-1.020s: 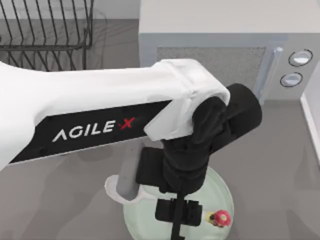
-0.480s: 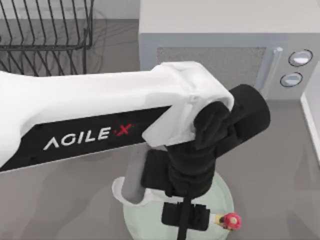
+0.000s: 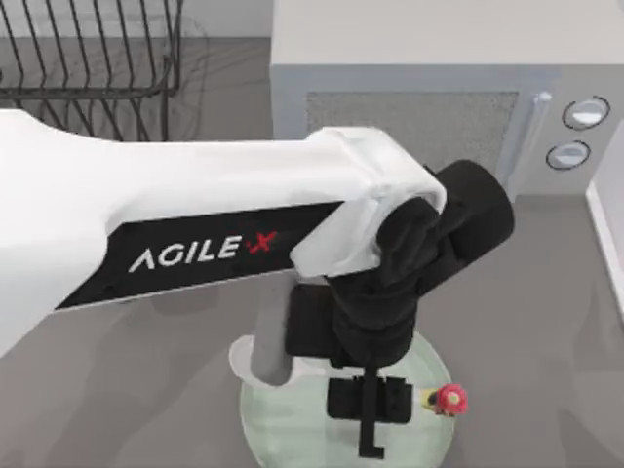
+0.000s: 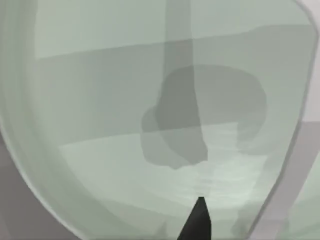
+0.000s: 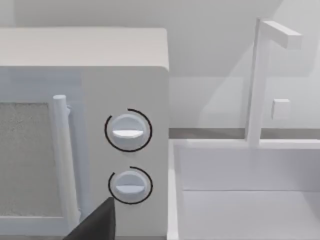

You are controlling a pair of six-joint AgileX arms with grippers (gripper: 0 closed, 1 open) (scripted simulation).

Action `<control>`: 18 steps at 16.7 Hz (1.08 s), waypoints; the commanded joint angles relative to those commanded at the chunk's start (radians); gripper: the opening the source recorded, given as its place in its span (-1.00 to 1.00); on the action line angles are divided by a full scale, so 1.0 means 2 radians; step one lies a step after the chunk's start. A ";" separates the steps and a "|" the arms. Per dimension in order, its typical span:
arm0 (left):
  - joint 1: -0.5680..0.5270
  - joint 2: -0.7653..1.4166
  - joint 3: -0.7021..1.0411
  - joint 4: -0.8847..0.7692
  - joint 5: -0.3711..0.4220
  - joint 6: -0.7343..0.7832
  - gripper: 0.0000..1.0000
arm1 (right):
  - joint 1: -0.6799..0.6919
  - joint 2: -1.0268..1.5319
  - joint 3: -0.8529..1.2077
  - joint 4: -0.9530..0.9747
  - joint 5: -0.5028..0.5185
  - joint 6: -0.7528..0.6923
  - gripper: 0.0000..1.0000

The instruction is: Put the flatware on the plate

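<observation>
Over at the far left of the table stands a dark wire dish rack (image 3: 93, 58). From that side the left arm (image 3: 185, 229) stretches across, its white casing lettered AgileX, and bends down so that the left hand (image 3: 369, 429) hangs over the plate (image 3: 292, 439), which sits at the near edge of the table, a little right of the middle. The left hand holds the flatware (image 3: 255, 359) over the plate, white bowl poking out beside the arm's black wrist, most of it hidden beneath the arm. In the left wrist view the pale green plate (image 4: 100, 165) carries a dark shadow. Just right of the hand, the flatware's small red and yellow handle end shows over the plate. Behind stands a grey microwave (image 3: 439, 88) with two dials, and at the far right a white sink (image 5: 240, 195). One dark fingertip (image 5: 97, 222) of the right hand shows in the right wrist view.
</observation>
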 joint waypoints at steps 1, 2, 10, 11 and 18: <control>0.004 0.008 -0.003 0.006 -0.002 -0.001 -1.00 | 0.000 0.000 0.000 0.000 0.000 0.000 1.00; 0.007 0.015 -0.007 0.012 -0.004 -0.002 -1.00 | 0.000 0.000 0.000 0.000 0.000 0.000 1.00; 0.017 0.042 -0.028 0.030 -0.006 -0.003 -1.00 | 0.000 0.000 0.000 0.000 0.000 0.000 1.00; 0.017 0.042 -0.028 0.030 -0.006 -0.003 -1.00 | 0.000 0.000 0.000 0.000 0.000 0.000 1.00; 0.017 0.042 -0.028 0.030 -0.006 -0.003 0.06 | 0.000 0.000 0.000 0.000 0.000 0.000 1.00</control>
